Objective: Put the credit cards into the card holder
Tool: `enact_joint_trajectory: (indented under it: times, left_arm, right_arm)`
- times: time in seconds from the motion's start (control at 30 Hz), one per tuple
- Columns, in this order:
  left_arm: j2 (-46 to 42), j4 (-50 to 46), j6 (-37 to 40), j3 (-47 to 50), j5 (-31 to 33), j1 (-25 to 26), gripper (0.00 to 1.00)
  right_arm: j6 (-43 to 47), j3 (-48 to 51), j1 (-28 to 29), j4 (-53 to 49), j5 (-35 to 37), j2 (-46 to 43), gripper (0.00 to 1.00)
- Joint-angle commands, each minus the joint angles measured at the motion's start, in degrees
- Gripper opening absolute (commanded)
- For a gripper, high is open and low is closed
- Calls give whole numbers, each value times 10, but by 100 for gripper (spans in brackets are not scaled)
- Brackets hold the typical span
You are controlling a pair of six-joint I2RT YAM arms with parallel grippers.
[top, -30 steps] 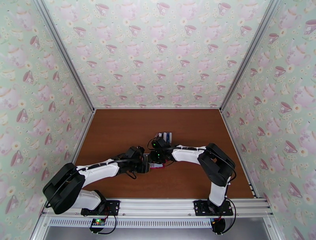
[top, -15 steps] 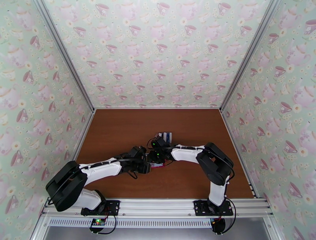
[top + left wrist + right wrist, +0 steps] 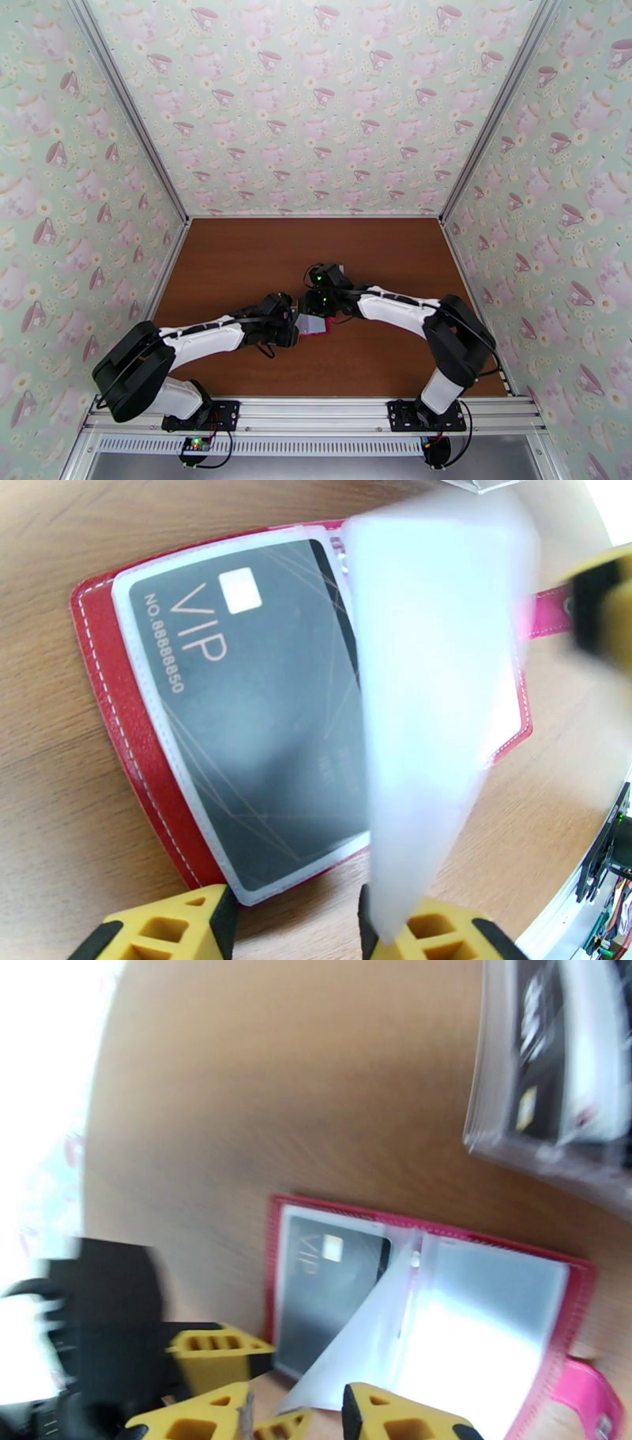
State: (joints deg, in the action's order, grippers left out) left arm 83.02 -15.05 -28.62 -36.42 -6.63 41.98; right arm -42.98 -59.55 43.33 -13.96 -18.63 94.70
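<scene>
The red card holder (image 3: 110, 709) lies open on the table, just ahead of my left gripper (image 3: 296, 930), whose yellow fingers stand apart and open at its near edge. A black VIP credit card (image 3: 253, 740) sits in the clear sleeve on its left page. One translucent sleeve leaf (image 3: 426, 717) stands up, blurred. In the right wrist view the card holder (image 3: 271, 1276), the black card (image 3: 324, 1291) and the raised leaf (image 3: 355, 1339) lie just beyond my right gripper (image 3: 296, 1422), which is open. From above, both grippers, left (image 3: 294, 330) and right (image 3: 314, 309), meet at the card holder (image 3: 316, 328).
A clear plastic stand (image 3: 553, 1078) with black and white cards stands on the table beyond the wallet. The wallet's pink snap tab (image 3: 588, 1394) sticks out to one side. Patterned walls enclose the brown table (image 3: 237, 260) on three sides.
The right arm's elbow has swung out to the right and its wrist has shifted back a little. More of the wallet now shows between the grippers. The left arm has barely moved.
</scene>
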Motion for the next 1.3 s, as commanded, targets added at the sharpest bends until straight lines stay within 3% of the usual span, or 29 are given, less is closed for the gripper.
enact_joint_trajectory:
  times: [0.0,0.17,0.53,0.9,1.27]
  left_arm:
    - [-9,-11,-12,-1,13,-6,47]
    - [-30,-12,-21,-10,10,-14,45]
    - [-59,-61,-24,-35,50,-30,51]
    - [45,-38,8,-65,52,-57,50]
    - [47,-62,10,-57,71,-65,49]
  right_arm:
    - [16,14,-11,-29,13,-15,36]
    - [26,19,-14,-14,-7,10,33]
    - [29,24,-6,31,-35,88,18]
    - [17,31,16,29,-19,104,17]
    - [5,19,47,24,-21,124,16]
